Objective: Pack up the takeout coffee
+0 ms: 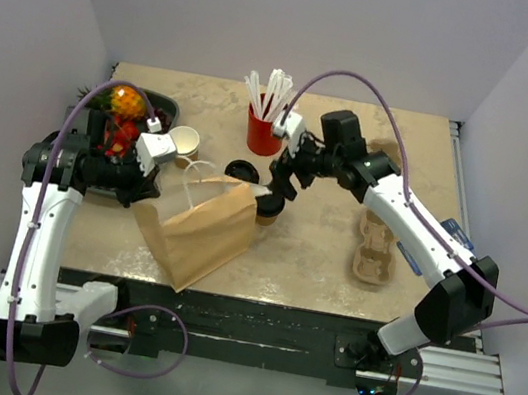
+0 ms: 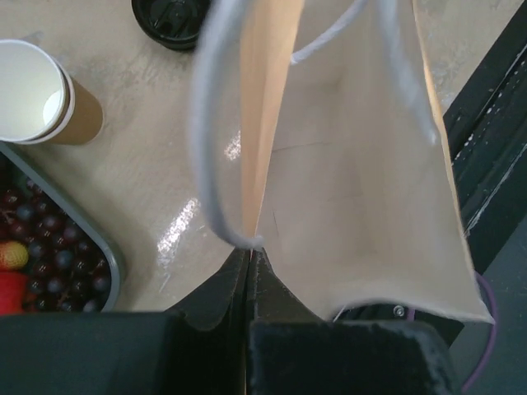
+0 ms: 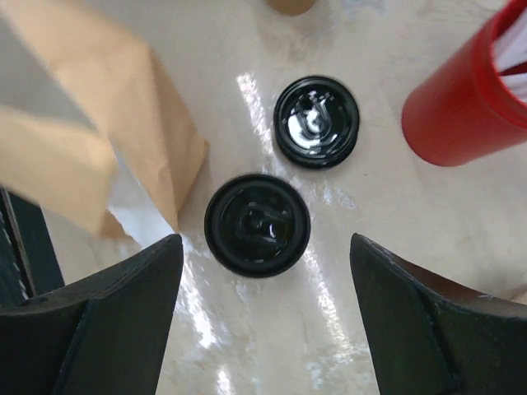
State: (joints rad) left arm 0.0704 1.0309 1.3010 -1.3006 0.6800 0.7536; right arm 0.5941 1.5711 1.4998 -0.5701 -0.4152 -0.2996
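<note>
White walls closed in a tan, stone-patterned table [image 1: 314, 262]. The largest thing on it was a brown paper bag [image 1: 206, 228], lying tilted with its white handles toward the back. Smaller things stood around it: a dark fruit tray [image 1: 79, 141] at the left, a pulp cup carrier [image 1: 377, 249] at the right, and a red straw cup [image 1: 262, 134] at the back. A lidless tan cup [image 1: 185, 142] and a loose black lid [image 1: 241, 168] were also there. The takeout coffee [image 3: 257, 224] stood upright on the table just beside the bag's open end, near the loose lid but apart from it.

The step in hand looked like the pick. It would go best with the fingers lowered squarely on either side of the cup and closed on the paper wall below the lid rim. A gentle squeeze should keep the lid seated. The cup should stay upright, rise above the bag's rim and go down into the mouth.

The right arm reached across the centre, wrist turned down. The right gripper [image 3: 265, 247] was spread wide above the coffee, holding nothing. The left arm came in from the side, elbow bent. The left gripper [image 2: 249, 262] was pressed together on the bag's rim beside a handle, holding the mouth open.
</note>
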